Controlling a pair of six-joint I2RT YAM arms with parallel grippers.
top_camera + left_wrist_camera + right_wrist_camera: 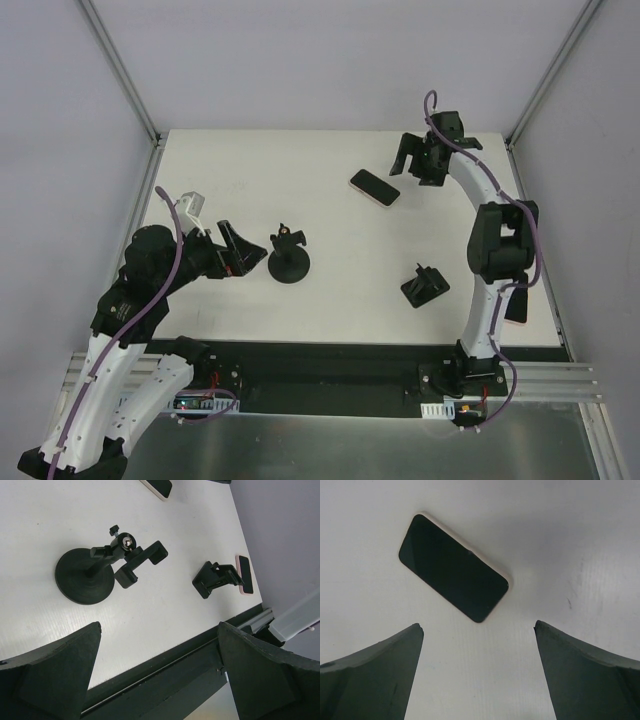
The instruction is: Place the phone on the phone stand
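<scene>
1. White flat counter (330, 215) carries everything I can see from the overhead camera.
2. My right hand (478, 626) hangs over the far part of the counter, fingers spread wide and gripping nothing. In its wrist view the nearer phone lies just ahead of the two fingertips and touches neither.
3. My left hand (159, 630) is held high at the left side, likewise released and empty. It points toward the round-based stand, which is near it but apart.
4. The black phone stand with a round disc base (289, 262) stands upright left of centre, its clamp head tilted over on a ball joint.
5. A smaller black folding stand (425, 285) sits right of centre, close to the right arm (495, 250).
6. The dark-screened phone in a pale pink case (375, 187) lies flat, screen up, at the far middle of the counter, well apart from both stands.
7. A second phone with a pink case (244, 574) lies flat by the counter's right edge, well to the right of the folding stand. They do not touch, and from above the right arm hides most of it.
</scene>
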